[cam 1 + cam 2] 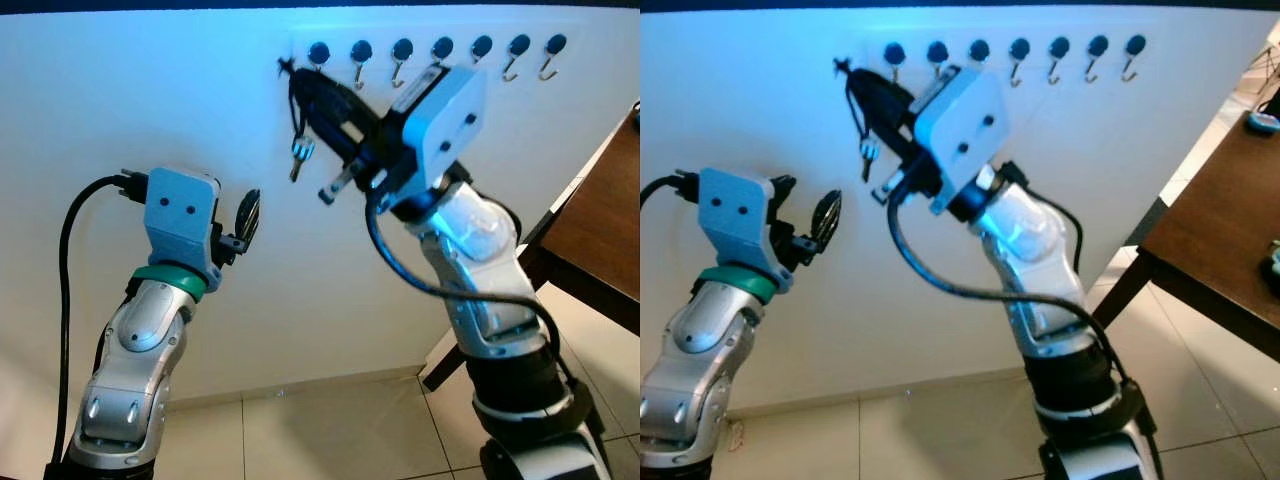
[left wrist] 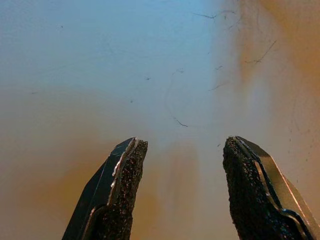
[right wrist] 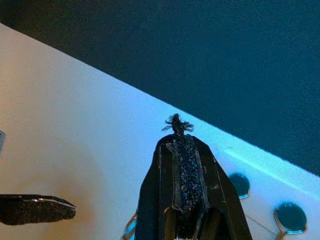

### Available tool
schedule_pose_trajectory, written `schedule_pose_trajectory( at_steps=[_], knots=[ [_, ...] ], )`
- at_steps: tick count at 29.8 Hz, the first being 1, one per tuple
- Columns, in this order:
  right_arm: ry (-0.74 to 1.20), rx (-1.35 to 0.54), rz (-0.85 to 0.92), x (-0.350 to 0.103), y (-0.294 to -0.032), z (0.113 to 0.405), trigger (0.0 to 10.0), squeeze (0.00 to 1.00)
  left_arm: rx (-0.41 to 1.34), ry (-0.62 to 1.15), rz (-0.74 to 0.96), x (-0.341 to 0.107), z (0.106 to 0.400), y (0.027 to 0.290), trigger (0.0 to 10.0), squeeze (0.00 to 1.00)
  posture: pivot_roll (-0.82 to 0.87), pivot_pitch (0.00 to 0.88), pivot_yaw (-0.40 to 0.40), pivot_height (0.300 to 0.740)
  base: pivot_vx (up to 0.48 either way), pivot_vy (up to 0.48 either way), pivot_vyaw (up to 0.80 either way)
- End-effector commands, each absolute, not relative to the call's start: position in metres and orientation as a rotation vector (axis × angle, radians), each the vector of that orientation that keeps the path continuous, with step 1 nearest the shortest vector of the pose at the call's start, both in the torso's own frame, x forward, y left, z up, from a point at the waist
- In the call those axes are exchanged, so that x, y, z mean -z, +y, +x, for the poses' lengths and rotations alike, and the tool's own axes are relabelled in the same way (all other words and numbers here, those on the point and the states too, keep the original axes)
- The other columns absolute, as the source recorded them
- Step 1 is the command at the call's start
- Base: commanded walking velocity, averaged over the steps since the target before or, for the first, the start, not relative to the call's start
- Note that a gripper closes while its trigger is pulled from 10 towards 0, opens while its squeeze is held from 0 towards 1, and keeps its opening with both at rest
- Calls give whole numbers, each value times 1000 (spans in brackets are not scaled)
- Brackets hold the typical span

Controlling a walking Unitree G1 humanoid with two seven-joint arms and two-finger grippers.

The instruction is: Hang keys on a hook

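A row of several hooks [image 1: 440,55] with dark round caps runs along the top of the white wall. My right gripper [image 1: 297,78] is raised just left of the leftmost hook [image 1: 318,55], shut on a dark cord with a frayed end [image 3: 177,122]. The keys [image 1: 300,152] dangle below the fingers on that cord, close to the wall. In the right wrist view two hook caps [image 3: 291,216] sit just beside the shut fingers [image 3: 182,170]. Lower left, my left gripper [image 1: 248,215] is held up facing the wall, open and empty, its pads [image 2: 125,180] apart.
A dark wooden table [image 1: 1220,230] stands at the right with a small blue thing [image 1: 1262,122] on it, its leg near my right arm. Beige floor tiles [image 1: 330,430] meet the wall below. A black cable [image 1: 68,300] loops beside my left arm.
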State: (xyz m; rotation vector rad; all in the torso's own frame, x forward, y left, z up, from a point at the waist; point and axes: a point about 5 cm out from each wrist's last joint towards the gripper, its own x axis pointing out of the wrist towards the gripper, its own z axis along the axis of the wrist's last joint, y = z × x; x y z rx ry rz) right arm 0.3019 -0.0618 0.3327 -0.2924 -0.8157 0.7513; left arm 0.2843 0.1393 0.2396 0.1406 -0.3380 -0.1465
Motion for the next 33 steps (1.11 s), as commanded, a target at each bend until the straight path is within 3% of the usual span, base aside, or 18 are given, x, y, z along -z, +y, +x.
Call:
schedule_pose_trajectory(
  at_steps=[1, 11, 33],
  knots=[
    [-787, -704, -295, -331, -62, 312, 10000, 0, 143, -330, 142, -239, 284, 139, 10000, 0, -34, 76, 62, 740, 0, 0, 0],
    [-702, -558, -295, -329, -69, 342, 10000, 0, 146, -333, 150, -241, 282, 142, 10000, 0, -20, 79, 59, 740, 0, 0, 0],
    [-745, -561, -305, -340, -67, 348, 10000, 0, 152, -334, 142, -242, 283, 138, 10000, 0, -23, 88, 60, 740, 0, 0, 0]
  ],
)
